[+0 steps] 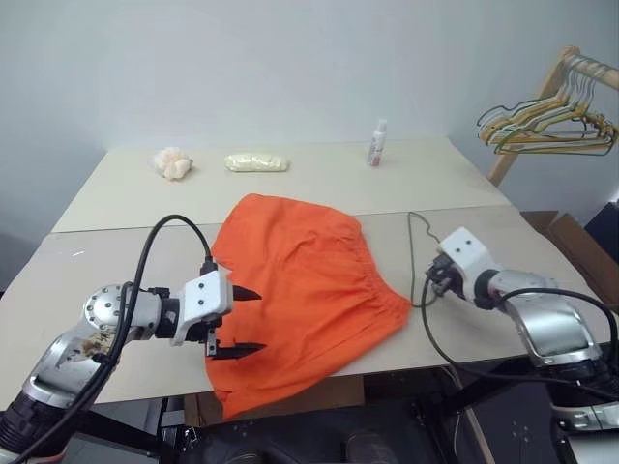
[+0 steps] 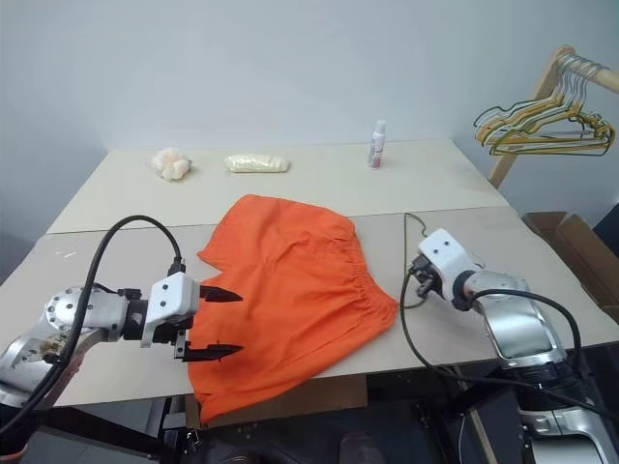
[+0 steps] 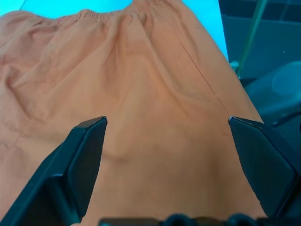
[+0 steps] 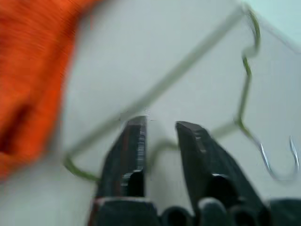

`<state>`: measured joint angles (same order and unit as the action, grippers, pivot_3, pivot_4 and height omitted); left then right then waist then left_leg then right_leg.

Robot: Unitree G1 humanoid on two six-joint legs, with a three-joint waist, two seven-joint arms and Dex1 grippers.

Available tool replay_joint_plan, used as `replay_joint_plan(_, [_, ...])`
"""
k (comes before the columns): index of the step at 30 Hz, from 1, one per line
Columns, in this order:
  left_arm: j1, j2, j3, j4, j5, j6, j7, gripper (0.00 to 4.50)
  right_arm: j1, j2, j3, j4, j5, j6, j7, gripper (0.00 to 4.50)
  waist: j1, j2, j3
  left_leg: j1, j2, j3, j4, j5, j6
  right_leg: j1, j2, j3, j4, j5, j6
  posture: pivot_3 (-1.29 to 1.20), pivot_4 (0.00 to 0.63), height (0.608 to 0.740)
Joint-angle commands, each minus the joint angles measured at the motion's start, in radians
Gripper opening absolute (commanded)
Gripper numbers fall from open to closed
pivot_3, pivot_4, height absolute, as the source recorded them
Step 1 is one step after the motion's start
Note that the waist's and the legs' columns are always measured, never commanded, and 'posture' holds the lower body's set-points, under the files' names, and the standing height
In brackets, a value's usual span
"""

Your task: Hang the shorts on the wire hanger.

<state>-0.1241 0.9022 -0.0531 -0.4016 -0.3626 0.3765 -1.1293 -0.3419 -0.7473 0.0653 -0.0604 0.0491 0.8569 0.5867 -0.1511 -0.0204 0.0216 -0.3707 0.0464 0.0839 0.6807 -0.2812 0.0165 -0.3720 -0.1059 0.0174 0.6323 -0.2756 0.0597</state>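
Observation:
The orange shorts [image 1: 300,290] lie spread on the table [image 1: 97,280], one leg hanging over the front edge and the gathered waistband toward the right. My left gripper [image 1: 259,319] hovers over the shorts' left side, pointing right, its jaws wide open and empty; the fabric lies between its fingers [image 3: 87,141] in the left wrist view. The wire hanger [image 4: 188,66] lies flat on the table just right of the shorts. My right gripper [image 1: 437,280] is down at it, jaws a narrow gap apart, with the hanger's lower wire crossing that gap [image 4: 160,123].
A small spray bottle [image 1: 377,143], a pale yellow packet [image 1: 256,162] and a peach crumpled lump [image 1: 173,162] stand on the far table. A wooden rack with bunched hangers [image 1: 546,126] is at the back right, above a cardboard box [image 1: 571,237].

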Motion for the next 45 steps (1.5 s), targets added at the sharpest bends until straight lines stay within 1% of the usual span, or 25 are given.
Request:
replay_joint_plan(1, [-0.025,-0.009,0.037,-0.016,-0.043,-0.007,-0.008,4.50,-0.049,0.001,-0.019,0.033,-0.006,0.092,-0.024,2.80,-0.001,0.000,0.000,0.000,0.000,0.000,0.000,0.000,0.000,0.000,0.000,0.000,0.000,0.000,0.000,-0.18,0.000,0.740])
replay_joint_plan(2, [-0.025,-0.011,0.039,-0.017,-0.048,-0.006,-0.008,4.50,-0.063,0.014,-0.027,0.052,0.000,0.118,-0.030,3.11,-0.005,0.000,0.000,0.000,0.000,0.000,0.000,0.000,0.000,0.000,0.000,0.000,0.000,0.000,0.000,-0.18,0.000,0.740])
replay_joint_plan(5, [-0.025,-0.020,0.041,-0.022,-0.062,0.002,0.000,4.50,-0.109,0.055,-0.043,0.118,0.013,0.141,-0.049,4.24,-0.017,0.000,0.000,0.001,0.000,0.000,0.000,0.000,0.000,0.000,0.000,0.001,0.000,0.000,0.000,-0.18,0.000,0.740])
replay_joint_plan(6, [-0.025,-0.021,0.041,-0.023,-0.064,0.003,0.002,4.50,-0.125,0.064,-0.045,0.137,0.015,0.143,-0.054,4.46,-0.019,0.000,0.000,0.001,0.000,0.000,0.000,0.000,0.000,0.000,0.000,0.001,0.000,0.000,0.000,-0.18,0.000,0.740])
replay_joint_plan(11, [-0.019,-0.028,0.060,-0.029,-0.090,0.011,0.005,4.50,-0.185,0.096,-0.075,0.184,0.025,0.154,-0.092,4.46,-0.025,0.000,0.000,0.000,0.000,0.000,0.000,0.000,0.000,0.000,0.001,0.001,0.000,0.000,0.000,-0.17,0.000,0.740])
replay_joint_plan(15, [-0.025,-0.041,0.087,-0.029,-0.132,0.026,0.012,4.50,-0.195,0.098,-0.084,0.169,0.033,0.178,-0.092,4.46,-0.022,0.000,0.000,0.000,0.000,-0.001,0.000,0.000,0.000,0.000,0.001,0.001,-0.001,0.000,0.000,-0.17,0.000,0.740])
replay_joint_plan(19, [-0.033,-0.044,0.090,-0.018,-0.146,0.022,0.003,4.50,-0.198,0.112,-0.062,0.176,0.047,0.213,-0.086,4.46,-0.023,0.000,0.000,0.000,0.000,0.000,0.000,0.000,0.000,0.000,0.001,0.001,0.000,0.000,0.000,-0.17,0.000,0.740])
replay_joint_plan(22, [-0.038,-0.050,0.084,-0.007,-0.146,0.014,0.004,4.50,-0.205,0.139,-0.030,0.230,0.048,0.214,-0.080,4.46,-0.027,0.000,0.000,0.000,0.000,0.000,0.000,0.000,0.000,0.000,0.001,0.001,0.000,0.000,0.000,-0.17,0.000,0.740])
replay_joint_plan(25, [-0.045,-0.061,0.084,-0.002,-0.154,0.012,0.008,4.50,-0.234,0.166,-0.017,0.316,0.031,0.175,-0.097,4.46,-0.031,0.001,0.000,0.000,0.000,0.000,0.000,0.000,0.000,0.000,0.001,0.001,0.000,0.000,0.000,-0.17,0.000,0.740])
replay_joint_plan(27, [-0.043,-0.080,0.092,0.000,-0.153,-0.004,0.020,4.50,-0.258,0.182,-0.024,0.379,0.024,0.159,-0.114,4.11,-0.033,0.001,-0.001,0.001,0.000,0.000,0.000,0.000,0.000,0.001,0.001,0.001,0.000,0.000,0.000,-0.16,0.000,0.740])
replay_joint_plan(29, [-0.037,-0.107,0.104,-0.001,-0.151,-0.024,0.043,4.50,-0.272,0.189,-0.031,0.417,0.022,0.148,-0.124,3.63,-0.032,0.000,-0.001,0.002,0.000,0.000,0.000,0.000,0.000,0.001,0.001,0.001,0.000,0.001,0.000,-0.16,0.000,0.740])
replay_joint_plan(32, [-0.030,-0.160,0.123,-0.011,-0.152,-0.031,0.110,4.50,-0.277,0.193,-0.034,0.436,0.016,0.135,-0.138,2.57,-0.029,0.000,-0.001,0.002,0.000,0.000,0.000,0.000,0.000,0.002,0.001,0.001,0.000,0.001,0.000,-0.15,0.000,0.740])
replay_joint_plan(34, [-0.034,-0.182,0.135,-0.024,-0.173,-0.004,0.141,4.50,-0.273,0.187,-0.038,0.422,0.017,0.138,-0.143,1.88,-0.025,0.000,-0.001,0.002,0.000,-0.001,0.000,0.000,0.000,0.002,0.001,0.001,0.000,0.001,0.000,-0.15,0.000,0.740])
replay_joint_plan(39, [-0.047,-0.205,0.128,-0.041,-0.175,0.026,0.188,4.50,-0.258,0.170,-0.061,0.384,0.011,0.155,-0.174,0.15,-0.025,0.000,-0.001,0.001,0.000,-0.001,0.000,0.000,0.000,0.002,0.001,0.001,0.000,0.001,0.000,-0.17,0.000,0.740])
replay_joint_plan(40, [-0.051,-0.207,0.125,-0.041,-0.174,0.029,0.191,4.50,-0.253,0.166,-0.066,0.375,0.009,0.160,-0.179,0.07,-0.024,0.000,-0.001,0.001,0.000,-0.001,0.000,0.000,0.000,0.002,0.001,0.001,0.000,0.001,0.000,-0.17,0.000,0.740])
replay_joint_plan(45, [-0.086,-0.224,0.105,-0.025,-0.169,0.038,0.202,4.50,-0.223,0.120,-0.062,0.329,-0.020,0.127,-0.192,0.07,-0.023,0.001,-0.001,0.001,0.000,-0.001,0.000,0.000,0.000,0.002,0.000,0.001,-0.001,0.001,0.000,-0.20,0.000,0.740])
